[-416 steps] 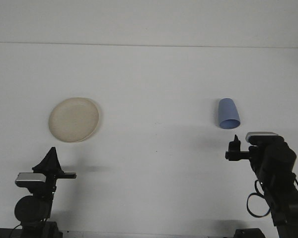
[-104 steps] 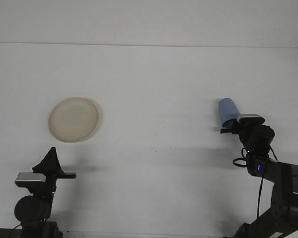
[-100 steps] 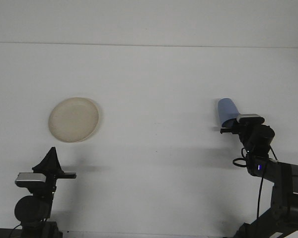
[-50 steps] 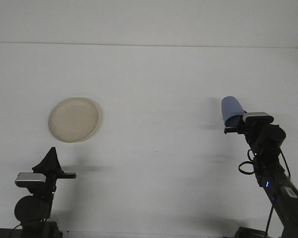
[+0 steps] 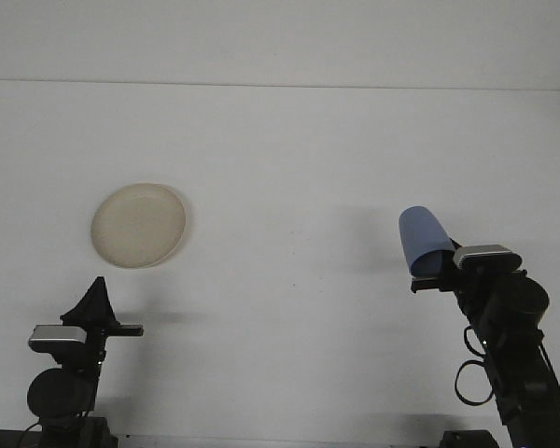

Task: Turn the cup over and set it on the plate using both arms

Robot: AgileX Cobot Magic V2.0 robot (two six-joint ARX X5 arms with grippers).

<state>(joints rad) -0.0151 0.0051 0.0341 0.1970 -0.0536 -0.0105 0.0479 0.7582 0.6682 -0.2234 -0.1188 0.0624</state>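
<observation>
Left gripper: black, pointed silhouette, parked near-left over its base with a small silver camera block. Fingers read as one dark wedge, so can't tell whether they're apart or together. Nothing in it.

Plate: cream, matte, round and shallow with a low rim, flat on the table left of centre, farther out than the left gripper and well apart from it. Bare surface all round its edge.

Table: plain white, smooth, no visible texture; a faint horizontal line runs across the far side. The wide middle stretch between plate and cup is open, nothing in the way.

Cup: blue, smooth, tapered, looks like plastic. It sits near-right, tilted, closed base up and leaning left, mouth end down at the gripper. A soft shadow lies on the table beside it.

Right gripper: black, silver camera block just right of it, clamped on the cup's lower mouth end. Arm and cable loop run down to the near-right edge.
</observation>
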